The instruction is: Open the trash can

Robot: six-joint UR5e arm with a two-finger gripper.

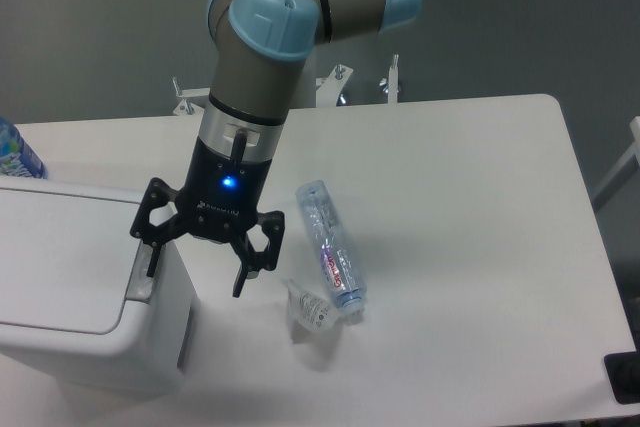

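The jaws stand wide apart, holding nothing. The gripper (196, 280) points down over the right edge of the trash can (85, 287): its left-hand finger in the picture hangs above the grey latch (143, 269) at the rim, while the other finger hangs beside the can's right wall, over the table (470, 217). Whether the first finger touches the latch cannot be told. A blue light glows on the gripper body.

The can sits at the table's front left corner, white and boxy, its flat lid down and closed. The arm (262, 42) rises from the gripper toward the top of the picture, grey with light blue joint caps.

Just to the right of the gripper a clear bottle (331, 255) lies on its side on the table, its cap end nearer the front edge. A small crumpled wrapper (306, 311) lies next to that end, touching or almost touching it. At the far left edge, behind the can, part of a second blue-labelled bottle (14, 153) shows.
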